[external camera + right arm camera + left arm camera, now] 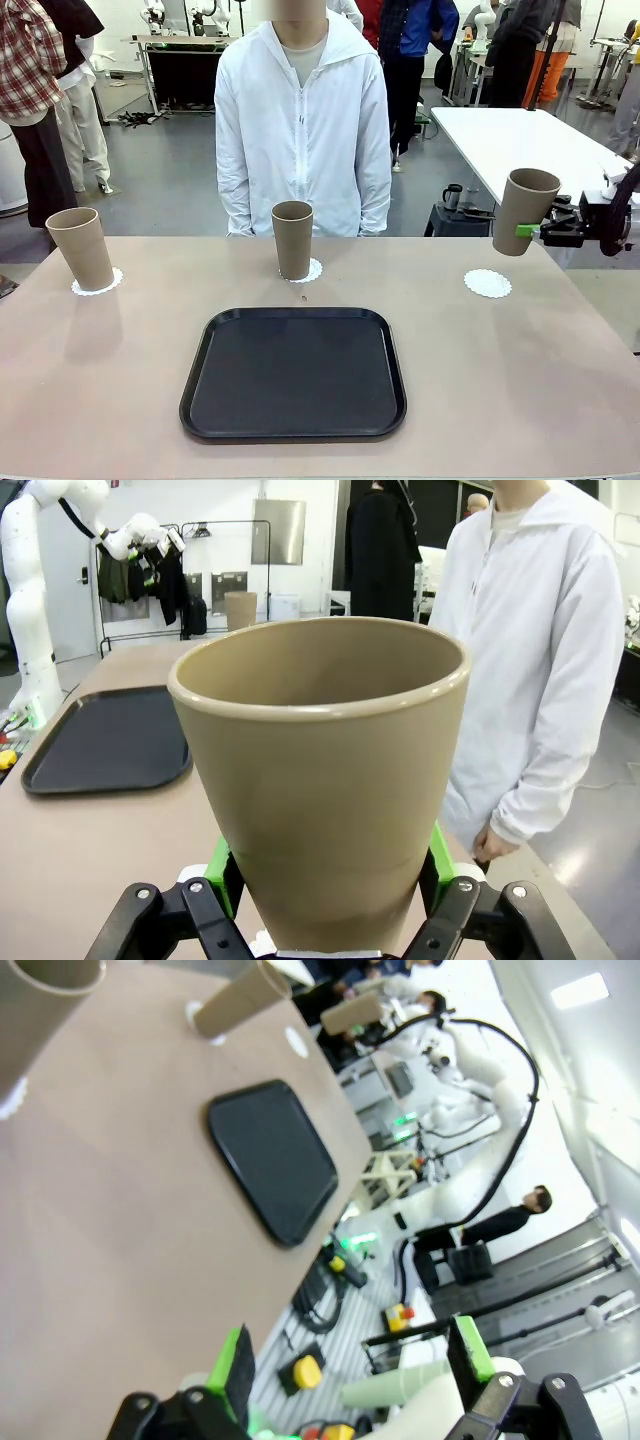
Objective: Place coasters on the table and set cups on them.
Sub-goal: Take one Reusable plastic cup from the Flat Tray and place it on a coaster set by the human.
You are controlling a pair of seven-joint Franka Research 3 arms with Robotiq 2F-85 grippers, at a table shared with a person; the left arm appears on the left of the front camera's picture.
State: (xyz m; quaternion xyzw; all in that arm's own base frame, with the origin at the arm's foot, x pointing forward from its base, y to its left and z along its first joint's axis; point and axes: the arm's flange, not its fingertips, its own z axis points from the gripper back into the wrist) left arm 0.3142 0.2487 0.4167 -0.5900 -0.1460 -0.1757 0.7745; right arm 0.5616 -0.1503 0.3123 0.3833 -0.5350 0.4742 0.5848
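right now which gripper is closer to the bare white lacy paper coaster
Right. The right gripper hangs just above the bare white lacy paper coaster, holding a cup; the left gripper sits off the table's edge.

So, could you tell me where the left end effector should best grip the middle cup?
Probably around the middle cup's tapered wall, above halfway, coming in level from the robot's side. It stands upright on its coaster, so a side pinch should keep it level.

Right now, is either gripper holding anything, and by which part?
The right gripper holds a cup by its lower body; the left gripper is open, holding nothing.
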